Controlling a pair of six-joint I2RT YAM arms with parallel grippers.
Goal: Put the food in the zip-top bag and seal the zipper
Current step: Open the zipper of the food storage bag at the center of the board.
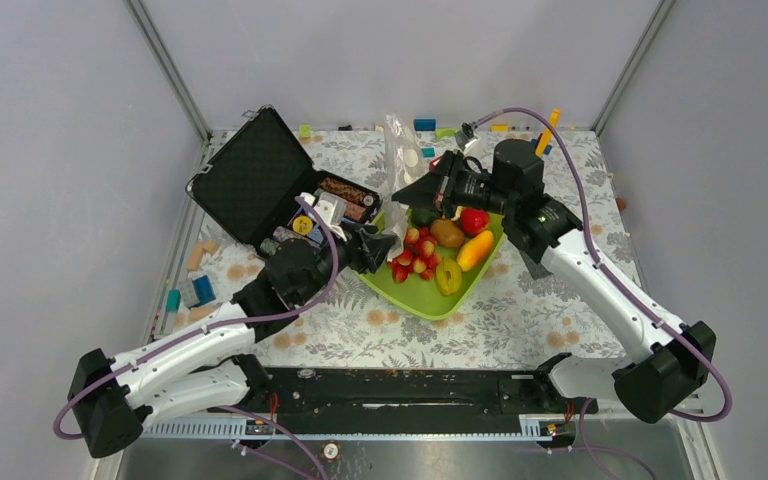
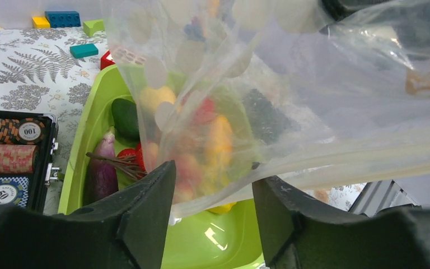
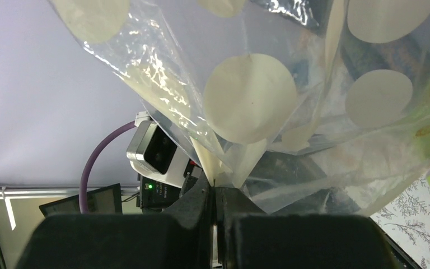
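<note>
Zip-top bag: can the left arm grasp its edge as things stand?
Probably yes: the zip-top bag is pinched in the right gripper, its edge lying unobstructed between the left gripper's open fingers.

Left pincer (image 2: 213, 185) ajar, right pincer (image 3: 214, 191) clamped.

On my flower-printed bench (image 1: 520, 320) sits a lime-green tray (image 1: 430, 308), with an open black case (image 1: 255, 175) of striped poker chips (image 1: 345, 192) at its ten o'clock, loose coloured blocks (image 1: 200, 290) at nine, and a small bluish block (image 1: 424, 124) at twelve.
</note>
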